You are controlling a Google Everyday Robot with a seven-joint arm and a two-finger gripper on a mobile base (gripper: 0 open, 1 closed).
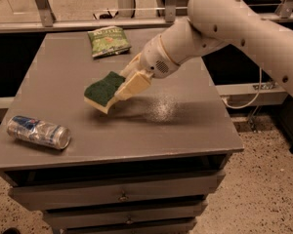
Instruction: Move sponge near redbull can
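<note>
The sponge, dark green on top with pale yellow foam below, is held tilted just above the middle of the grey table. My gripper is shut on the sponge's right end, with the white arm reaching in from the upper right. The redbull can, silver and blue, lies on its side near the table's front left corner, well to the left of and below the sponge.
A green snack bag lies at the back of the table. A pale scuffed patch marks the tabletop right of the sponge. Drawers sit under the table front. A cable hangs at the right.
</note>
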